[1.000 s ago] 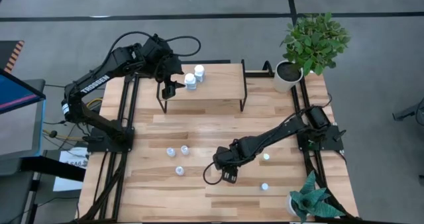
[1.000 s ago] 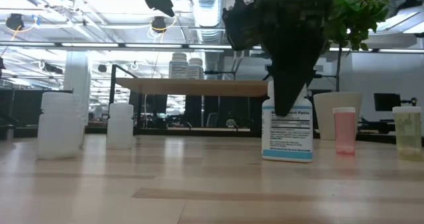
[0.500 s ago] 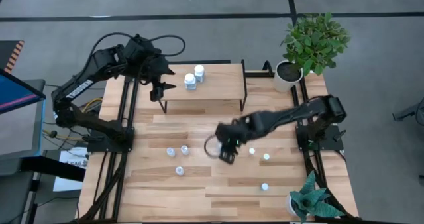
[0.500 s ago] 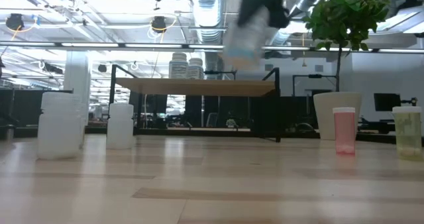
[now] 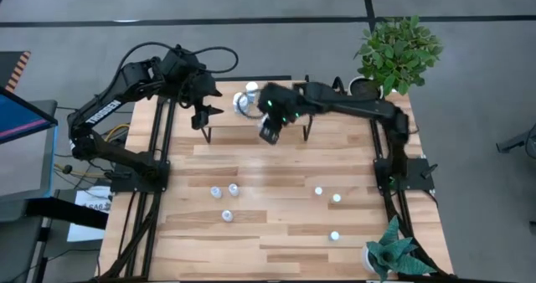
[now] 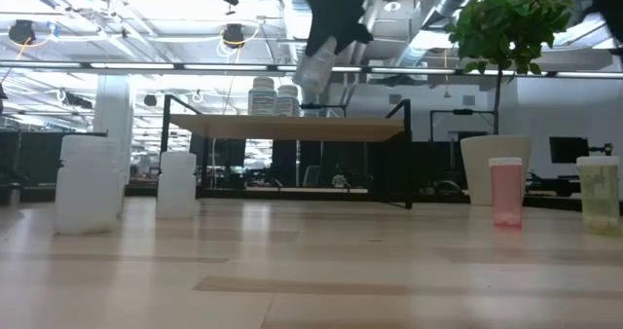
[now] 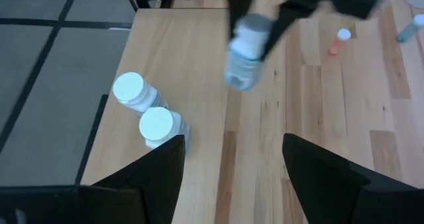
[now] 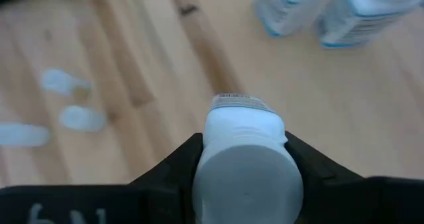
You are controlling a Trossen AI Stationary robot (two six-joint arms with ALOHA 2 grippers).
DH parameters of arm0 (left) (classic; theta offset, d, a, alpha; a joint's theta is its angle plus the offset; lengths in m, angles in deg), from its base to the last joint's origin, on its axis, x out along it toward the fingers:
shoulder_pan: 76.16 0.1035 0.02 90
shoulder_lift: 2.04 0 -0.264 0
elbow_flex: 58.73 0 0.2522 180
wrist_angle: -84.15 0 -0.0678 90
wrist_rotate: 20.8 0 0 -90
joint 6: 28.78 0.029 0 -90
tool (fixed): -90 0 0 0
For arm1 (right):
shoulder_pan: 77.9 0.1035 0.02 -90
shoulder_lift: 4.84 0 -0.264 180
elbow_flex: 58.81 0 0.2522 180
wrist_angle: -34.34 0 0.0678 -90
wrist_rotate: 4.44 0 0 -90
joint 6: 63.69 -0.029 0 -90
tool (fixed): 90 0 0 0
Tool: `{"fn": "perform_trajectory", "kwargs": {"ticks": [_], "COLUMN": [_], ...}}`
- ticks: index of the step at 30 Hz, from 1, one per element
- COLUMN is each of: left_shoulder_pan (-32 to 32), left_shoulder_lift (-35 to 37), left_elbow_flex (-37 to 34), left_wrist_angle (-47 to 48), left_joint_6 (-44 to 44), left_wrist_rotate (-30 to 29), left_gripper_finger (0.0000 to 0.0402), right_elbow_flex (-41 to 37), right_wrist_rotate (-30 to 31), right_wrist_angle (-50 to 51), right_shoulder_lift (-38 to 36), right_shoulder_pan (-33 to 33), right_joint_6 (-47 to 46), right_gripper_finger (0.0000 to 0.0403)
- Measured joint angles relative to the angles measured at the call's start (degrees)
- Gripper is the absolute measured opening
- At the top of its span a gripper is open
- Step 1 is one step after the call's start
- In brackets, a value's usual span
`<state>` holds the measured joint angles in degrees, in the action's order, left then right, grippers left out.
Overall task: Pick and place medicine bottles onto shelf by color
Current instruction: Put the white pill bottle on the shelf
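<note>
Right gripper (image 5: 270,131) above the front edge of the shelf (image 5: 276,114), fingers clamped on a large white medicine bottle (image 8: 246,159) with a blue-edged label; bottle tilted in the left wrist view (image 7: 246,54), raised clear of the shelf top in the low view (image 6: 313,68). Two more large white bottles (image 5: 246,97) upright and touching each other on the left half of the shelf top, seen also in the left wrist view (image 7: 144,110) and, blurred, past the held bottle in the right wrist view (image 8: 331,8). Left gripper (image 5: 204,113) just off the shelf's left end, near those two bottles, fingers (image 7: 154,174) apart and holding nothing. On the tabletop (image 5: 276,233): three small pale bottles (image 5: 224,196) grouped left of centre, three further small bottles (image 5: 329,203) to the right, well apart from the shelf. In the low view, pink-tinted bottle (image 6: 505,191) and greenish bottle (image 6: 598,195) upright at right. Potted plants (image 5: 394,55) at the table's right corners.
</note>
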<state>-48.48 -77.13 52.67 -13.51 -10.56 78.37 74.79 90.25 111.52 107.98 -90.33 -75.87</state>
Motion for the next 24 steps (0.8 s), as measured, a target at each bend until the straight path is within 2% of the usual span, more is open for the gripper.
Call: {"fn": "perform_trajectory", "kwargs": {"ticks": [6,10,20,24], "left_shoulder_pan": [-0.09,-0.11,-0.11,-0.11], "left_shoulder_lift": [0.04,0.11,0.11,0.11], "left_elbow_flex": [0.00,0.00,0.00,0.00], "left_wrist_angle": [0.09,0.11,0.11,0.11], "left_joint_6": [-0.34,-0.37,-0.33,-0.31], "left_wrist_rotate": [0.00,-0.42,-0.49,-0.50], "left_gripper_finger": [0.0242,0.0242,0.0242,0.0242], "right_elbow_flex": [15.31,13.17,13.37,13.23], "right_wrist_rotate": [-1.70,-7.06,-7.06,-6.28], "right_wrist_angle": [7.64,7.83,6.23,3.66], "right_shoulder_lift": [9.34,10.09,12.06,12.26], "right_shoulder_pan": [-5.18,-7.86,-9.09,-9.09], "right_joint_6": [4.99,5.32,9.06,11.40], "right_gripper_finger": [0.0166,0.0167,0.0170,0.0191]}}
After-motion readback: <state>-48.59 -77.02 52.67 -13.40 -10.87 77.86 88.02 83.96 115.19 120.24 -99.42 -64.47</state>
